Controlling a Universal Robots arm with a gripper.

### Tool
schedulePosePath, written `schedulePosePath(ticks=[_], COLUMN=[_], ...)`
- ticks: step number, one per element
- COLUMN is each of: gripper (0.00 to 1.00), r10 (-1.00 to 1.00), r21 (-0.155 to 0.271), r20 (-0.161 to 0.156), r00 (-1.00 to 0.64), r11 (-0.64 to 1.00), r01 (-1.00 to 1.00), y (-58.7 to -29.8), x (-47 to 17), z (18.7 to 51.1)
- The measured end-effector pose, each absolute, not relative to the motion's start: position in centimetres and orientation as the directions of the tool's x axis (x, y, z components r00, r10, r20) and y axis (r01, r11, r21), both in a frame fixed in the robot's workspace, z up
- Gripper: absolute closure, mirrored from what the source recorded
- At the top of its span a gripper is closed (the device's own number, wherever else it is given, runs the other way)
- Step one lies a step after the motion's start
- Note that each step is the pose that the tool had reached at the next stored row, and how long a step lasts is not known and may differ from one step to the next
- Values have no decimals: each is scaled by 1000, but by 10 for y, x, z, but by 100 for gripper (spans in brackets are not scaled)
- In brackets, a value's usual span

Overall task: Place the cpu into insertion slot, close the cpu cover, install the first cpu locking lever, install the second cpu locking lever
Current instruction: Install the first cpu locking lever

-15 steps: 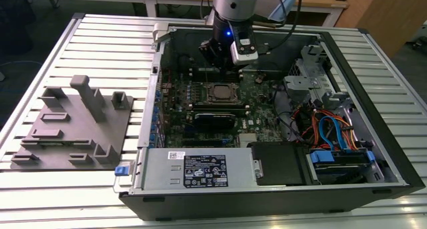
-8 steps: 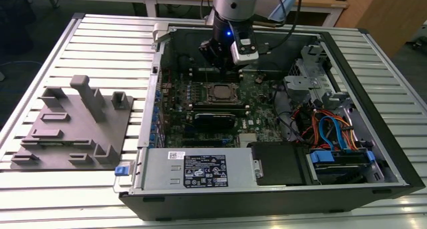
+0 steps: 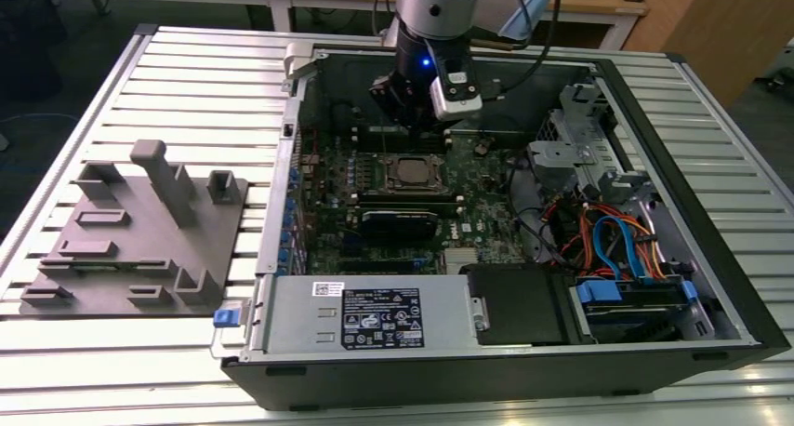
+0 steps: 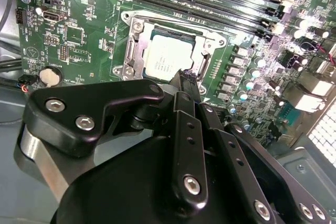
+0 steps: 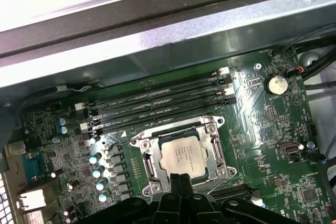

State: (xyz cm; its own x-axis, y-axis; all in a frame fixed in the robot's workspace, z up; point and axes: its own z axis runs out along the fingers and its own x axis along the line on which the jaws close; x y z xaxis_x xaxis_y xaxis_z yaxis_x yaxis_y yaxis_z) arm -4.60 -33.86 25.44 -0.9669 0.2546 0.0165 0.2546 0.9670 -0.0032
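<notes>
The cpu (image 5: 182,155) is seated, cpu cover (image 5: 218,146) judged down; gripper (image 5: 176,181), fingers together at cover edge, should be pushed slowly w/o side slip

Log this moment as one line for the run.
cpu: in insertion slot | cpu cover: down over it | gripper: shut, at cover's edge

Your bench is a ribbed, silver-grey slatted table (image 3: 186,63). 2 things rest directly on it. An open black computer case (image 3: 522,375) covers the middle and the exterior view's right. A grey fixture plate (image 3: 118,259) lies just beside it on the exterior view's left.
</notes>
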Motion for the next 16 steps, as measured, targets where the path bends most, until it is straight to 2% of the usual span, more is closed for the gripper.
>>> schedulePosePath(ticks=[16], gripper=[90], r10=[223], r21=[-3], r20=[16], r00=[-975], r11=[975], r01=[223], y=[-339], x=[-46], z=[254])
